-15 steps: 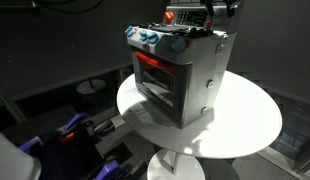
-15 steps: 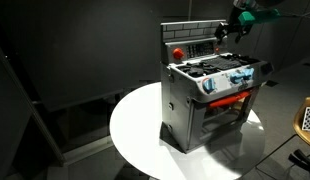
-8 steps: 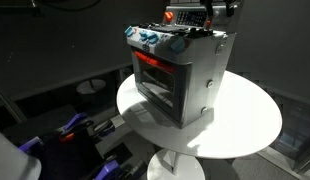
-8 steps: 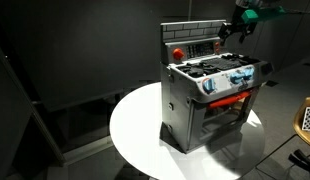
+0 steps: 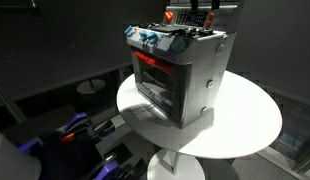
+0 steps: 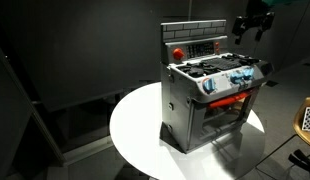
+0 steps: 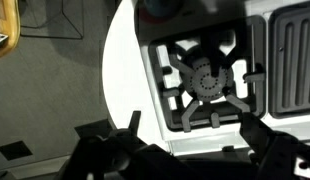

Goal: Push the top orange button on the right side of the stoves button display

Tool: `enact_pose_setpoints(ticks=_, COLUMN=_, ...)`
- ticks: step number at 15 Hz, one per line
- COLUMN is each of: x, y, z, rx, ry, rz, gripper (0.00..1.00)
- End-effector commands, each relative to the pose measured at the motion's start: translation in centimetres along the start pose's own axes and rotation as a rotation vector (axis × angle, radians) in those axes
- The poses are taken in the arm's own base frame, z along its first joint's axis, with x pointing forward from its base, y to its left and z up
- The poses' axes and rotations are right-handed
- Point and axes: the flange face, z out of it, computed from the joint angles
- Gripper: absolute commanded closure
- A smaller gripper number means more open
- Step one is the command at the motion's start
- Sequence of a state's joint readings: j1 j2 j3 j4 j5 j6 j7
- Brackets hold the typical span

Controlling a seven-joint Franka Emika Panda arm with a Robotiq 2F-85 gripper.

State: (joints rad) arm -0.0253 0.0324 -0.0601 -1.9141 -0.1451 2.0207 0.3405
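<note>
me: entry one, gripper [image 6: 249,30]. it has risen and drawn back from the button display [image 6: 198,47] since a second ago. it now hangs above and beside that panel's right end, apart from it.

desk: state of the fingers?

me: in my wrist view the gripper [image 7: 185,150] is spread wide. its dark fingers [image 7: 105,148] sit at the two lower corners of the picture, with nothing held between them.

desk: entry two, the task's item. where is it?

me: stove [image 6: 210,100], silver-grey, boxy, upright on a round white table [image 6: 135,130]. both exterior views show it [image 5: 180,75]. the button display is a narrow dark strip with red-orange trim, standing upright along the stove's back edge. in an exterior view it sits at the very top of the picture [image 5: 185,17]. the small buttons at its right end are too small for me to tell apart.

desk: remaining entries?

me: knobs [image 6: 235,80], blue, in a row along the top front edge. oven window [image 5: 155,80], dark with red trim, just below the knobs. red button [image 6: 178,52], round, at the display's left end. burner grate [image 7: 205,85], black, on the white stove top straight under my wrist camera, with the table's white rim [image 7: 120,90] to its left.
</note>
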Motion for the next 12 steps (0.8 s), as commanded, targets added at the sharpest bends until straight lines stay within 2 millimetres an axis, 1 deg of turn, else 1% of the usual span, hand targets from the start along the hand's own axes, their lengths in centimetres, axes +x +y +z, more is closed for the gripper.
enact_pose_setpoints(ticks=1, x=-3.1, y=1.2, z=-2.6, rx=0.025, ry=-0.103, rz=-0.071, gripper=0.0)
enact_pose_setpoints(ticks=6, x=-7.3, y=3.1, z=-6.0, rx=0.021, ry=-0.184, rz=-0.185, gripper=0.0)
enact_pose_setpoints(ticks=12, x=-12.3, y=5.1, z=-9.2, rx=0.06, ry=-0.219, rz=-0.326, gripper=0.0)
